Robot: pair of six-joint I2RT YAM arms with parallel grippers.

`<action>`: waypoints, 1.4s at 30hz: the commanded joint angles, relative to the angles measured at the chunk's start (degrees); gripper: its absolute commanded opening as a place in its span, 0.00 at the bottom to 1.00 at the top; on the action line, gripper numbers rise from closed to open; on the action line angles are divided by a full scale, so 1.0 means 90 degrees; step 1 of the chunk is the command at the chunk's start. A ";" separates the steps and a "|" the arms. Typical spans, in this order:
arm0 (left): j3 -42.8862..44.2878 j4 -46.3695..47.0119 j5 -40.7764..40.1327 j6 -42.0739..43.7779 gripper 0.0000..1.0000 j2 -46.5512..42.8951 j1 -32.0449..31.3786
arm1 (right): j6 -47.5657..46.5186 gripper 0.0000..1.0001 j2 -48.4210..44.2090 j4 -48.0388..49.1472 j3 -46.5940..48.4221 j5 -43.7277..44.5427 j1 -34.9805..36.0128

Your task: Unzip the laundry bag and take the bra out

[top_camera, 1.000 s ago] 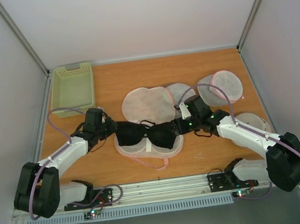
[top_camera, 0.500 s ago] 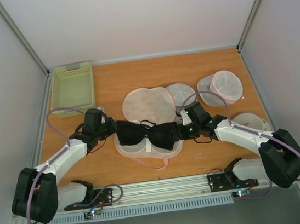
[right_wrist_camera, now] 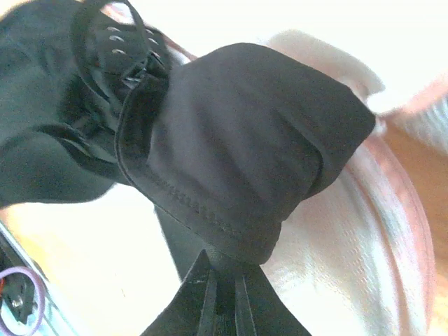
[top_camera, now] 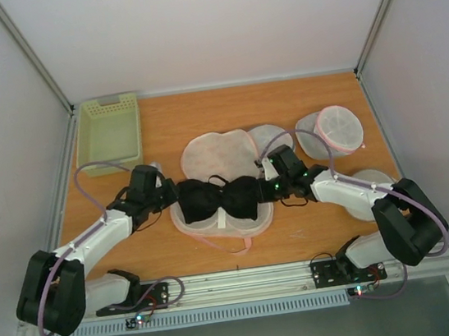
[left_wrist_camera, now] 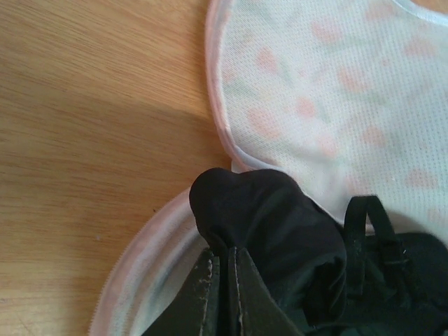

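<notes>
Left gripper (top_camera: 174, 198) and right gripper (top_camera: 265, 189) are each clamped on one end of the bra (top_camera: 219, 200), which spans between them, over the laundry bag (top_camera: 240, 226) — bag unzipped. Outstanding: carry bra clear.

Far left on my worktop (top_camera: 160, 118) sits a pale green basket (top_camera: 107, 134). Far right stands a round white mesh bag (top_camera: 333, 130), pink-rimmed, with a flatter mesh round (top_camera: 271, 135) just beside it.
</notes>
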 commanded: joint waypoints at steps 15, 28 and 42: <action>-0.0553 0.1473 0.0598 -0.0502 0.01 0.0098 -0.0263 | -0.1811 0.05 0.1737 -0.1126 0.3319 0.2402 0.2861; -0.0858 0.2001 0.0811 -0.0764 0.42 0.0194 -0.0263 | -0.2050 0.32 0.2634 -0.0321 0.3285 0.2032 0.3005; -0.0672 0.2541 0.1317 -0.0553 0.77 0.1061 -0.0273 | -0.2137 0.37 0.2379 0.0324 0.2765 0.1706 0.3005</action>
